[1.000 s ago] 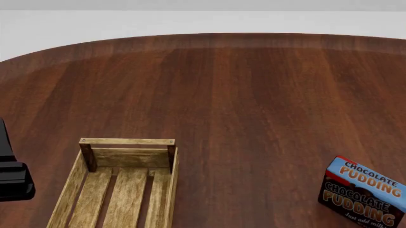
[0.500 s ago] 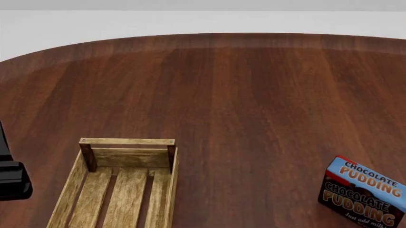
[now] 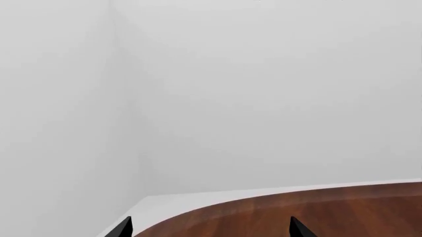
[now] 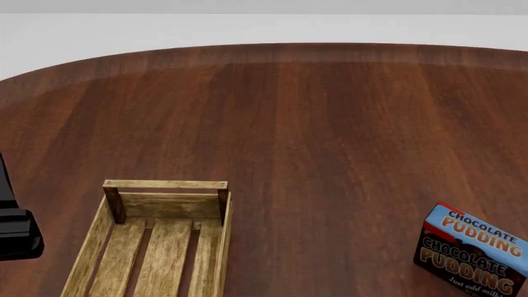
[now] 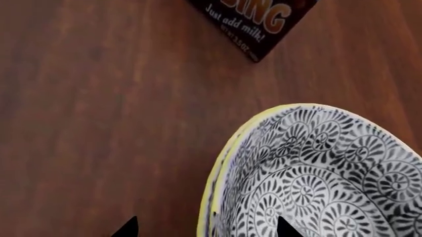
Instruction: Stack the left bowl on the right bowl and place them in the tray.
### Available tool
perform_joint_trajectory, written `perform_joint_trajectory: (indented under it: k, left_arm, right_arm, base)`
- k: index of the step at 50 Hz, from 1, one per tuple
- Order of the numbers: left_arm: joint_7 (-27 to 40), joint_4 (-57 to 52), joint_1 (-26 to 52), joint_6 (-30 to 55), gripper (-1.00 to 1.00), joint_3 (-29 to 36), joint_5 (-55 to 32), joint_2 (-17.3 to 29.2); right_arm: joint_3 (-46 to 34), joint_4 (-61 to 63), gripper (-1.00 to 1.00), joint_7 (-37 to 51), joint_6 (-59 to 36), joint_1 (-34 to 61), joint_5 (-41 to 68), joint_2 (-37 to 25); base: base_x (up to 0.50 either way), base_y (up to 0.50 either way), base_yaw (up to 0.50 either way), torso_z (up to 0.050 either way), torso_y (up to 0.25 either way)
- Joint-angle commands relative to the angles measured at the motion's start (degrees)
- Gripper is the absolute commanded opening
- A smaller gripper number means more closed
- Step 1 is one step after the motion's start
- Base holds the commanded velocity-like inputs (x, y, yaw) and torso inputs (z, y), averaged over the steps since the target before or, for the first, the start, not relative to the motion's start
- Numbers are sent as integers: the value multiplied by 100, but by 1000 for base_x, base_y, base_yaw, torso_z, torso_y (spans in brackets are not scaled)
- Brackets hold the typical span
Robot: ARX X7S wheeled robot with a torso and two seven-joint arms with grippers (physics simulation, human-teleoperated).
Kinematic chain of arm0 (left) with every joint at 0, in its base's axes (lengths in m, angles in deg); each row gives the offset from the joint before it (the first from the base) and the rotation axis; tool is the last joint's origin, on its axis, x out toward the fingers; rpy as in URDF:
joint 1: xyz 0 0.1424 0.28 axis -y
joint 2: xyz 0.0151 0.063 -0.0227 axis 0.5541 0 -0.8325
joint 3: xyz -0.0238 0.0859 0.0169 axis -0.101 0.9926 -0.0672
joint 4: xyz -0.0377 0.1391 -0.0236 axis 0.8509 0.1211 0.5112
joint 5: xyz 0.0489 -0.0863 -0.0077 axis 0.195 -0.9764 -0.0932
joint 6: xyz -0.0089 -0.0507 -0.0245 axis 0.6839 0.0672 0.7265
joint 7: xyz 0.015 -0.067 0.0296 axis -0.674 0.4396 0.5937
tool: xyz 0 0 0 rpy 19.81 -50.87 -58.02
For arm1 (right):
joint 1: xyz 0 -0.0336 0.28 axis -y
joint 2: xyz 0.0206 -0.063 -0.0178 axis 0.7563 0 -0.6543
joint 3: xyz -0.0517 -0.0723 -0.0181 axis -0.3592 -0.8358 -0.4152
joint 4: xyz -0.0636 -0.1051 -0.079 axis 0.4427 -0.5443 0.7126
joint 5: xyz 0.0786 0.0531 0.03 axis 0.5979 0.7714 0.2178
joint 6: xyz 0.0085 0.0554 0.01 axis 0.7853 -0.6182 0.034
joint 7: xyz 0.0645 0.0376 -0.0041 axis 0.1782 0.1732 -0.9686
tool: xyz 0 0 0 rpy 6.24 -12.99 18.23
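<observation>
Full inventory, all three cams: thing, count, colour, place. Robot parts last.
table: 1, dark red-brown wood, rounded far edge, fills the head view.
tray: 1, light wood, slatted bottom, near left on the table, nothing in the visible part, cut off by the frame edge.
chocolate pudding box: 1, blue and brown, near right on the table; its "Just add milk!" corner shows in the right wrist view.
bowl: 1 visible, black-and-white swirl pattern inside, yellow rim, on the table near the pudding box; right wrist view only.
walls: plain white, behind the table.
left arm: black part at the head view's left edge.
left fingers: 2 black tips, apart, holding nothing.
right fingers: 2 black tips, apart, by the bowl's rim.
</observation>
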Motion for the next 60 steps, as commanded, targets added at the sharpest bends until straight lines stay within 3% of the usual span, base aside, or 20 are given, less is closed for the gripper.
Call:
perform_joint_trajectory:
  k: [1,17,18,35,60]
  left_arm:
    - [1,-9,-31,-60,100,-10,-39,4]
    - [31,-39,-26,-60,100,-6,-74,17]
    - [33,-26,-34,-77,100,1,-69,20]
    - [47,-111,42,-15,100,-50,-168,13]
    - [77,-58,-69,-179,100,-114,-216,43]
  right_arm:
    - [-21,-121,100,24,76,-46,-15,4]
    - [-13,-274,100,65,196,-145,-36,15]
    - [-19,-270,-100,76,220,-162,-47,12]
    - [-115,-60,-100,103,89,-142,-59,-22]
    - [-739,2305,-100,148,-1774,663,-26,-516]
  base:
    - [0,0,0,0,0]
    - [0,0,0,0,0]
    - [0,0,0,0,0]
    - [0,0,0,0,0]
    - [0,0,0,0,0]
